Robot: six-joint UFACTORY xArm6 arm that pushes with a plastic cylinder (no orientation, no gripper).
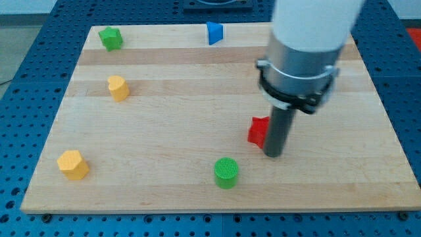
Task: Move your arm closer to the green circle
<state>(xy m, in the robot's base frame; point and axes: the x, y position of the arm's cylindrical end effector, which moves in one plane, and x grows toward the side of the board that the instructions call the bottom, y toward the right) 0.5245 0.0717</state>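
The green circle [226, 172] is a short green cylinder near the view's bottom edge of the wooden board [164, 99], a little right of centre. My tip [273, 154] rests on the board up and to the right of it, with a gap between them. A red block [258, 131], shape unclear, sits right against the rod's left side.
A green star-like block [110, 38] sits at the top left. A blue triangular block [214, 32] is at the top centre. A yellow block [118, 87] lies at the left, and an orange-yellow block [72, 164] at the bottom left. Blue pegboard surrounds the board.
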